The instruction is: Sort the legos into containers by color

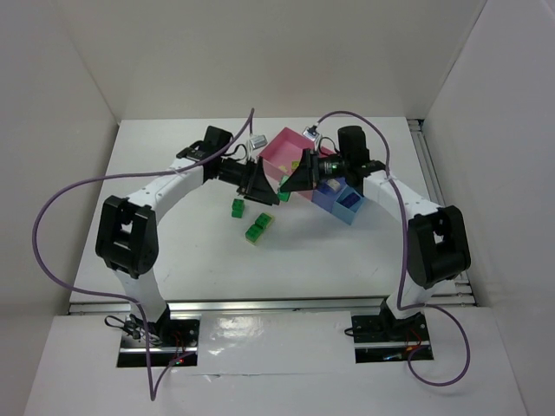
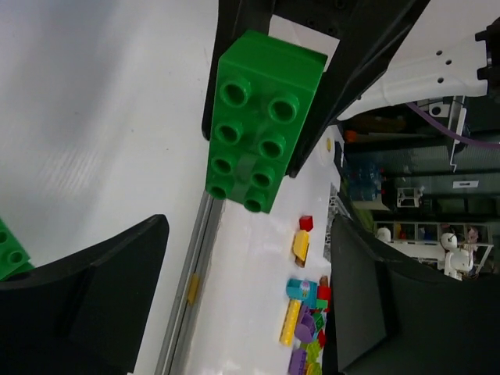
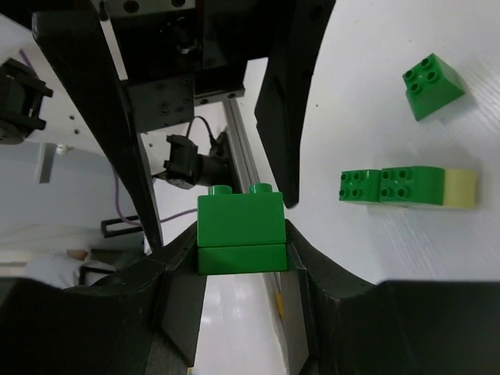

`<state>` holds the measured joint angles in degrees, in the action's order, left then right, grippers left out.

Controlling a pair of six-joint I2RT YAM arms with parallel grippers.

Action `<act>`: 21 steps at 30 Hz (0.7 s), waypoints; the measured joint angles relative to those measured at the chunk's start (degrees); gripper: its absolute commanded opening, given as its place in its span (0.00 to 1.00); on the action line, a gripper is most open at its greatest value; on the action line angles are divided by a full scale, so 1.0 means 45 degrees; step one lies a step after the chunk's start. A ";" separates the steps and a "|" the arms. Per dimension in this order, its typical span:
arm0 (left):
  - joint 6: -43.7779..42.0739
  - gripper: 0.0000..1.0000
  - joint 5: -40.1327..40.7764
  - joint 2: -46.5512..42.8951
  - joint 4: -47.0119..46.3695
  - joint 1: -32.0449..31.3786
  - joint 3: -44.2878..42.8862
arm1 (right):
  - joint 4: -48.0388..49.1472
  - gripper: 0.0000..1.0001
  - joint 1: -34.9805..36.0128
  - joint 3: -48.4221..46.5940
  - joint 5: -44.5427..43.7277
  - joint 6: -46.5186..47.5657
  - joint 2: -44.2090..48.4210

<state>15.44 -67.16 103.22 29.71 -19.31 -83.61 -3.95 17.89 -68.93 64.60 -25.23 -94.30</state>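
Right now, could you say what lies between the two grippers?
A bright green studded plastic brick, clamped in the right gripper; both wrist views show it.

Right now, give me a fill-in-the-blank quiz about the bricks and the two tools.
The tool clamping the bright green studded plastic brick belongs to the ___ arm.
The left tool stands ___.
In the left wrist view, that brick's face shows ___ studs.
The pale yellow plastic block lies against a ___ brick.
Missing: right; open; eight; green.
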 measured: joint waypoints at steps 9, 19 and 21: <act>0.1666 0.65 -0.0267 0.0000 -0.2905 -0.0160 0.0627 | 0.1137 0.09 0.0296 0.0180 0.0248 -0.1205 0.0000; 0.2244 0.07 -0.1103 0.0049 -0.4041 -0.0175 0.0753 | 0.1549 0.09 0.0340 0.0180 0.0355 -0.1768 0.0005; 0.2215 0.00 -0.1156 0.0068 -0.4022 -0.0175 0.0753 | 0.1549 0.09 0.0330 0.0185 0.0359 -0.1831 0.0005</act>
<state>25.41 -72.36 103.53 11.62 -20.10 -80.23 3.03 19.38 -68.10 66.22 -33.47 -94.28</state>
